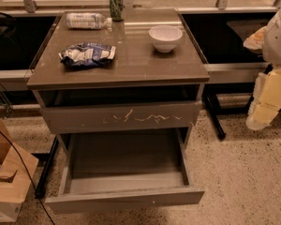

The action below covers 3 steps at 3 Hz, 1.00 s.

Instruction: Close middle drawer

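Observation:
The middle drawer (126,198) is pulled far out of the grey-brown cabinet (117,69) toward me. Its plain front is nearest the floor edge of the view, and its bare grey inside is empty. Above it, the drawer front with pale scratch marks (124,117) stands slightly out. My gripper (266,100), pale yellow on a white arm, hangs at the right edge of the view. It is well to the right of the cabinet, higher than its top, and touches nothing.
On the cabinet top are a white bowl (165,37), a blue-white snack bag (88,54), a lying plastic bottle (86,20) and a green can (116,5). A cardboard box (9,182) and cables sit on the floor at left. Black frame legs (214,116) stand right of the cabinet.

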Available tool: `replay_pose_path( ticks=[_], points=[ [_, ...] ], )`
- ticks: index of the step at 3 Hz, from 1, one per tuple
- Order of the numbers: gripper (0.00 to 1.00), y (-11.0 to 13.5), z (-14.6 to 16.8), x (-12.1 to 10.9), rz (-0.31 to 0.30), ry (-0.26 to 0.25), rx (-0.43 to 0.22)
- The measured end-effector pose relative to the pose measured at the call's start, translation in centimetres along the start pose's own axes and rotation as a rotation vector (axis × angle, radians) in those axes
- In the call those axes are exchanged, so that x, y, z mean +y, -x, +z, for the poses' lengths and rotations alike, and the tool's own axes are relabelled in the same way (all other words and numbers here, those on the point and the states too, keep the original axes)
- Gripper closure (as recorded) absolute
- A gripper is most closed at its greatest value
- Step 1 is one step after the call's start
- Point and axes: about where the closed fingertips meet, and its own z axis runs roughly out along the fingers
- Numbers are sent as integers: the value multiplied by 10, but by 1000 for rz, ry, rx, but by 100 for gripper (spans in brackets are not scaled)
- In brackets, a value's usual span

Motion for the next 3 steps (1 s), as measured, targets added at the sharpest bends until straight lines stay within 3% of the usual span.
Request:
replay_pose_path(
  ticks=[1, 2, 3],
  points=[
    [0, 0, 0, 0, 0, 0, 0],
    [14, 0, 0, 0, 0, 0, 0],
    [37, 4, 14, 7, -1, 14, -21]
  ],
)
